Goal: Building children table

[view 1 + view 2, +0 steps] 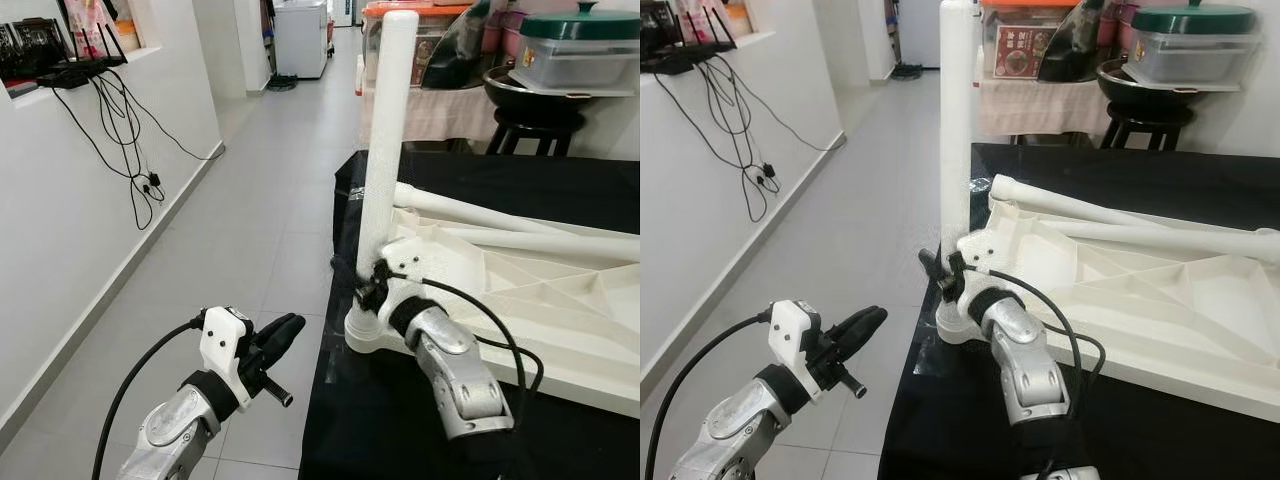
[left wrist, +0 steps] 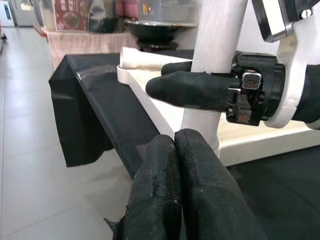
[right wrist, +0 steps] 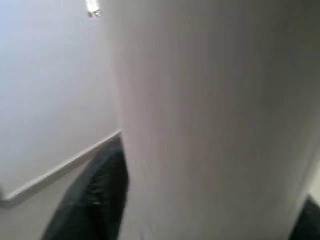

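Right now the right gripper [image 1: 375,283] clamps the upright white table leg [image 1: 385,150] at the upturned tabletop [image 1: 560,320] corner; left gripper [image 1: 285,335] hangs clenched, empty, beside that corner.

An upturned tabletop [image 1: 560,320] lies on the desk [image 1: 380,420], one leg [image 1: 388,150] upright at its left corner, two loose legs [image 1: 520,235] lying behind on it.

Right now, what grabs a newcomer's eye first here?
The tall white table leg standing upright at the corner of the upside-down white tabletop on the black-covered surface, with the right gripper clamped low on it. The left gripper hangs shut over the tiled floor beside it.
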